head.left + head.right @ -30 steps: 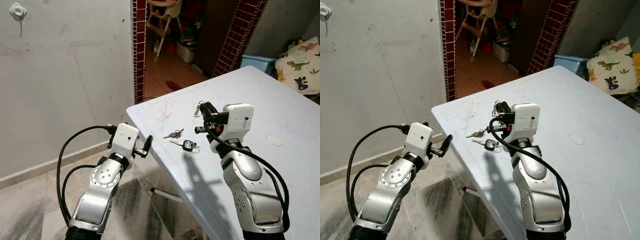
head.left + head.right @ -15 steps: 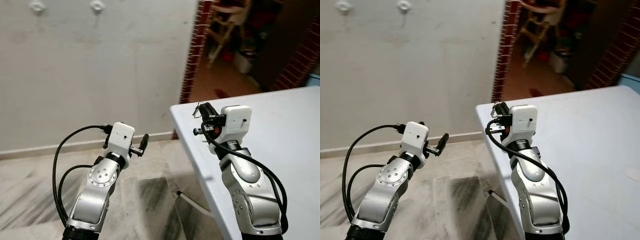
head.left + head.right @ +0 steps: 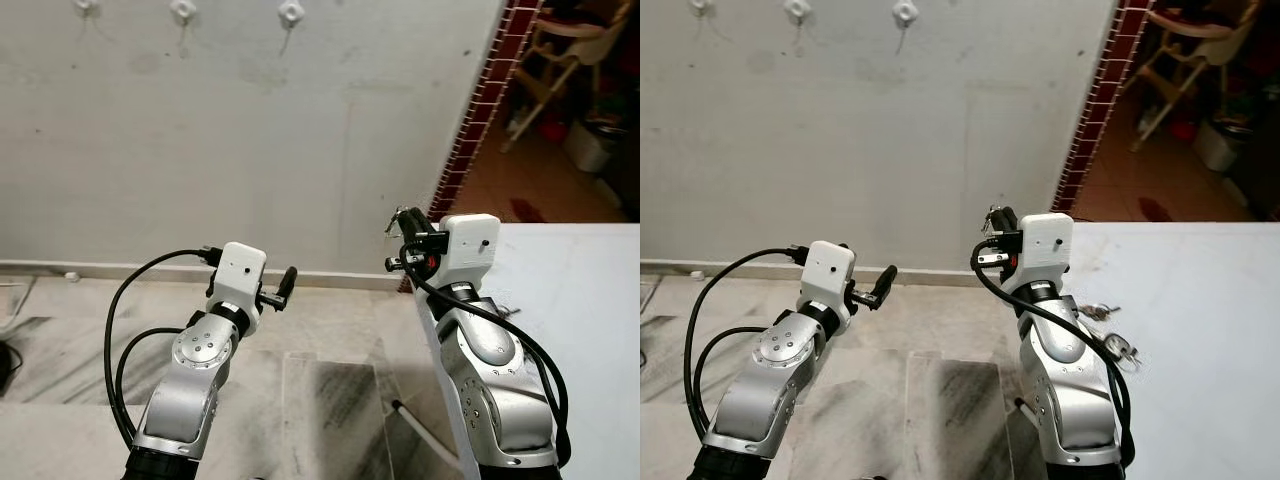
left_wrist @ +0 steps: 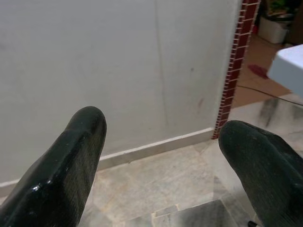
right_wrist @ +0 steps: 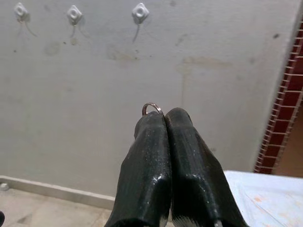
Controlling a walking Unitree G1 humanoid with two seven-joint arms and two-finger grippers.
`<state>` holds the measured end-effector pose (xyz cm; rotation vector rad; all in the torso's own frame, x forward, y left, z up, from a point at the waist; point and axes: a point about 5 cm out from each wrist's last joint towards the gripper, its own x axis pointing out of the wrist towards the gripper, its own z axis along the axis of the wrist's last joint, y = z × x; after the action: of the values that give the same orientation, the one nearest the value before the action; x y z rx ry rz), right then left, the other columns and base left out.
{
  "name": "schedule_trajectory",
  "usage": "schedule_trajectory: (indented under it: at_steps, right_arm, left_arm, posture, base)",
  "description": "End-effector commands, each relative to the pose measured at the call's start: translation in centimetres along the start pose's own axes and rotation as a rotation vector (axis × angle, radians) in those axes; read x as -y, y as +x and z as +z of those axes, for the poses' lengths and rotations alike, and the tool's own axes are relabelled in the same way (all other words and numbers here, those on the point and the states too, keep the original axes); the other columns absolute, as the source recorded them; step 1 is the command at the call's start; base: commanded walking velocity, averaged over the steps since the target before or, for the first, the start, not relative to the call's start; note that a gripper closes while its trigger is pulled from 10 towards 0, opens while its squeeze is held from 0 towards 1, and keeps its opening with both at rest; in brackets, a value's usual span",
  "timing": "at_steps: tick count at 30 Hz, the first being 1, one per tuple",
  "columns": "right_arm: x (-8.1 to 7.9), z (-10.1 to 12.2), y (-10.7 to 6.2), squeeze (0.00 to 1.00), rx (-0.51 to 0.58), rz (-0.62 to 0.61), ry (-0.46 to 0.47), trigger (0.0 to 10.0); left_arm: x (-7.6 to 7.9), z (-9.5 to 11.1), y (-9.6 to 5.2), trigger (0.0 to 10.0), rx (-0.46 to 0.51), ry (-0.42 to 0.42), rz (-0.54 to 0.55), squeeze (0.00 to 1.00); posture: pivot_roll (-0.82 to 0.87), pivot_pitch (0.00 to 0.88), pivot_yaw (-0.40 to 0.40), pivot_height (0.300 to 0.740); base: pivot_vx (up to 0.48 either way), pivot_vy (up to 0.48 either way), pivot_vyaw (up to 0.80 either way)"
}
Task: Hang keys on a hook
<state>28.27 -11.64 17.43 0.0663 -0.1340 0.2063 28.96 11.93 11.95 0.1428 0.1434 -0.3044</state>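
Right claw (image 5: 163,118): clamped on key ring (image 5: 151,107). Left claw (image 4: 156,156): wide open, empty. Risk: thin ring slipping short of hooks (image 5: 139,10), upper left.

Open air lying between the right gripper (image 5: 163,118) and the wall hooks (image 5: 140,11), bare floor (image 3: 320,370) stretching beneath, white table (image 3: 1200,300) crowding the right side, brick pillar (image 3: 480,110) flanking the wall.

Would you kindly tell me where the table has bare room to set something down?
The white table is bare from its far edge across to the loose keys. It is crowded at the left edge, where those keys lie beside the arm of the right gripper, shut on a key ring.
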Motion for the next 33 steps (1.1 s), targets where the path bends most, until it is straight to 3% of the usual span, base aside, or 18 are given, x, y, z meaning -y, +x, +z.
schedule_trajectory:
  at_steps: [1, 4, 12, 33]
  right_arm:
    - [0.20, 0.09, -0.01, 0.00, 0.009, -0.016, -0.001, 10.0]
    - [0.30, -0.11, -0.07, 0.00, 0.000, -0.027, 0.012, 10.0]
    - [0.71, -0.16, -0.09, 0.00, -0.006, -0.047, 0.011, 10.0]
    - [1.08, -0.27, -0.04, 0.00, -0.013, -0.069, 0.002, 10.0]
  left_arm:
    - [-0.01, -0.05, 0.07, 10.0, -0.016, -0.009, -0.006, 0.00]
    - [0.00, -0.24, 0.10, 10.0, -0.037, -0.045, -0.003, 0.00]
    - [0.23, -0.10, 0.28, 10.0, -0.031, -0.033, -0.023, 0.00]
    - [-0.08, -0.27, 0.30, 10.0, -0.057, -0.034, -0.015, 0.00]
  posture:
    - [0.09, 0.000, -0.036, 0.740]
    - [0.09, 0.000, -0.037, 0.740]
    - [0.08, 0.005, -0.037, 0.740]
    - [0.08, 0.014, -0.028, 0.740]
  base:
    - [0.000, 0.000, 0.80]
    - [0.000, 0.000, 0.00]
    - [0.000, 0.000, 0.00]
    - [0.000, 0.480, 0.00]
